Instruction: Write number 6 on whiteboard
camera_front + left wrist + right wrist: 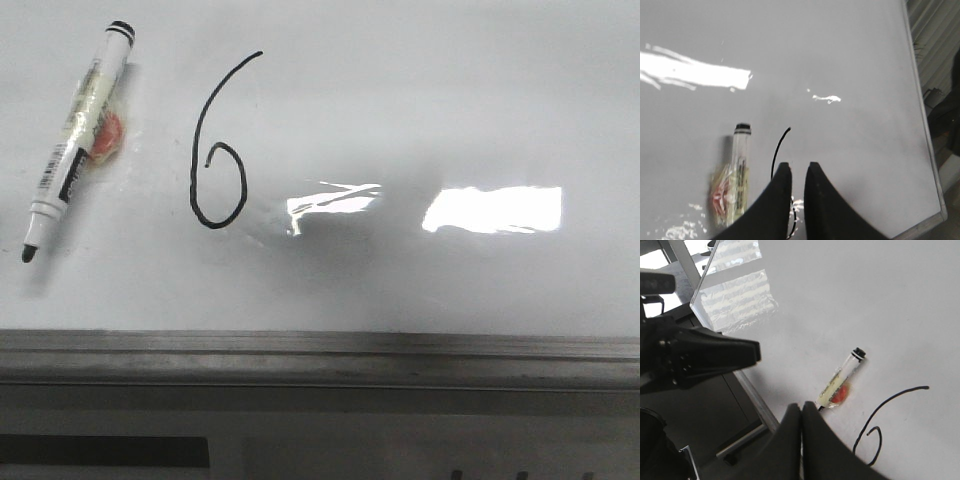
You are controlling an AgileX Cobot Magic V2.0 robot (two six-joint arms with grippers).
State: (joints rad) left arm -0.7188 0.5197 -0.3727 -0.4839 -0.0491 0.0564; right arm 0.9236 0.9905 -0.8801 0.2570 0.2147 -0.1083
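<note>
The whiteboard (450, 100) fills the front view, and neither gripper shows there. The number 6 (193, 170) is drawn in thin black line at the board's left middle. A capless white marker (80, 140) with an orange patch beside it lies flat on the board left of the 6, tip toward the near edge. My left gripper (798, 166) hovers above the 6's stroke (777, 150) beside the marker (740, 170), jaws a narrow gap apart and empty. My right gripper (801, 406) is shut and empty, above the board's edge near the marker (840, 382) and the 6 (900, 393).
A grey metal edge (320, 350) runs along the board's near side, with a darker ledge below it. Bright light reflections (490, 210) lie on the board right of the 6. In the right wrist view a black arm part (700, 360) sits beyond the board's frame (755, 400).
</note>
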